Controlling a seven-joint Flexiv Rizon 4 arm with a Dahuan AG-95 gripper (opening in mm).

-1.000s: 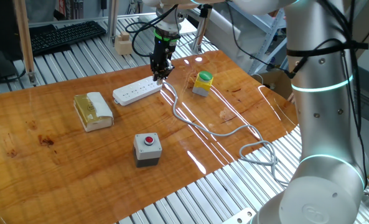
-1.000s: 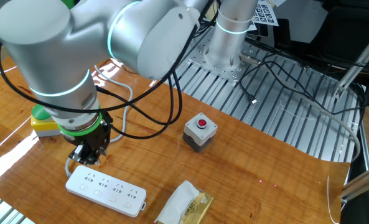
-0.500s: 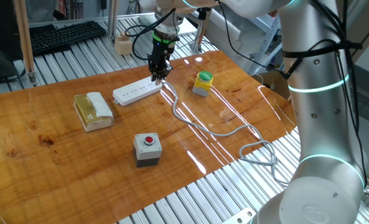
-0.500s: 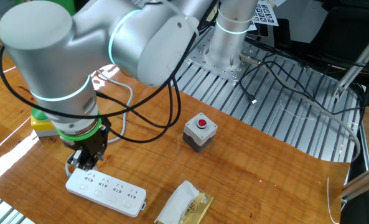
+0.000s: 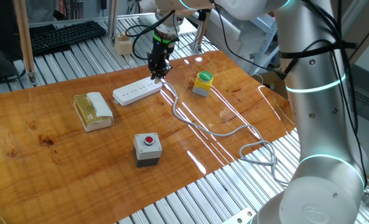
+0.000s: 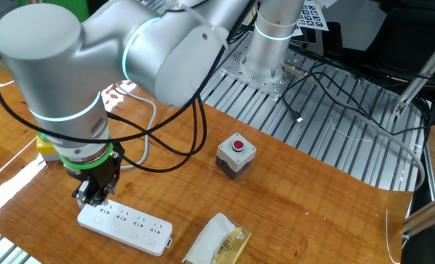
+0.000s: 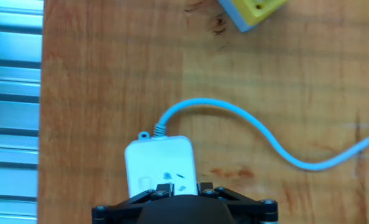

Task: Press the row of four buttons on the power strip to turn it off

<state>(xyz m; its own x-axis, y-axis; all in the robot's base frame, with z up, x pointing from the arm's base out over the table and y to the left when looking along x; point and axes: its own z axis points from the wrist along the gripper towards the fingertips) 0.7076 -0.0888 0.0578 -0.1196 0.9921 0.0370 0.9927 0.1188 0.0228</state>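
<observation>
We position the gripper (image 6: 92,196) over the cable end of the power strip (image 6: 125,226), lower left of the other fixed view. The fingers are nearly together, slightly apart. The four buttons (image 6: 129,216) are too small to read; we judge pressing just beginning.

Robotics lab bench. Varnished wooden board (image 5: 60,149) laid over a ribbed aluminium-profile table (image 6: 327,139), robot base bolted to a metal plate at 12 o'clock in the other fixed view. Black keyboard (image 5: 66,34) at 10 o'clock in one fixed view. Printed marker sheet (image 6: 314,15) beside the arm's base; loose black cables (image 6: 334,88) trail across the slats. Test props on the board: red push-button box (image 5: 148,149), green dome button (image 5: 203,83), power strip (image 5: 137,92).
</observation>
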